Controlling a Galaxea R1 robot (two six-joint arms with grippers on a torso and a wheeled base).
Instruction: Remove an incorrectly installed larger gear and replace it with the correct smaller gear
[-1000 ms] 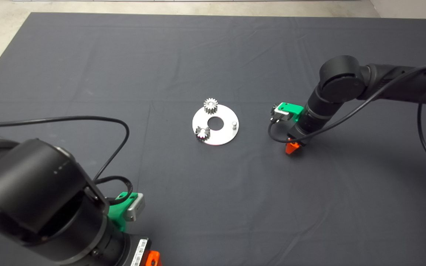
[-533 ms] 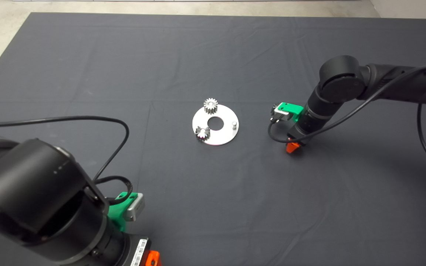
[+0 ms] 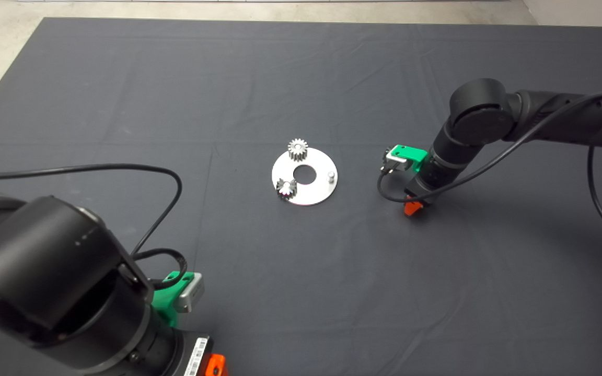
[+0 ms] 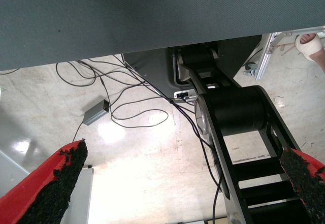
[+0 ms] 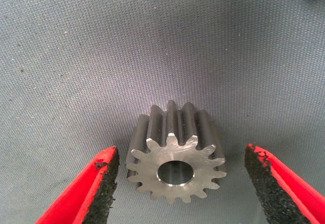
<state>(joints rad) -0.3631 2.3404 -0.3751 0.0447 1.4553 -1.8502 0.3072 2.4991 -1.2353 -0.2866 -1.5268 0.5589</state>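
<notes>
My right gripper point(image 5: 180, 183) has crept slightly lower by the plate point(image 3: 311, 196), jaws spread astride the small gear point(image 5: 175, 153) on the mat, untouched | grasp looks next | peg point(image 3: 331, 176) bare | left gripper point(image 4: 177, 183) parked, spread.

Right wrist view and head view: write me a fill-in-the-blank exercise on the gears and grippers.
1. The right gripper is open with a small spur gear lying ___ its fingers.
2. The round metal plate carries ___ gears.
3. One pin on the plate is ___.
4. The left gripper, parked at the mat's edge, is ___.

Missing words: between; two; bare; open
</notes>
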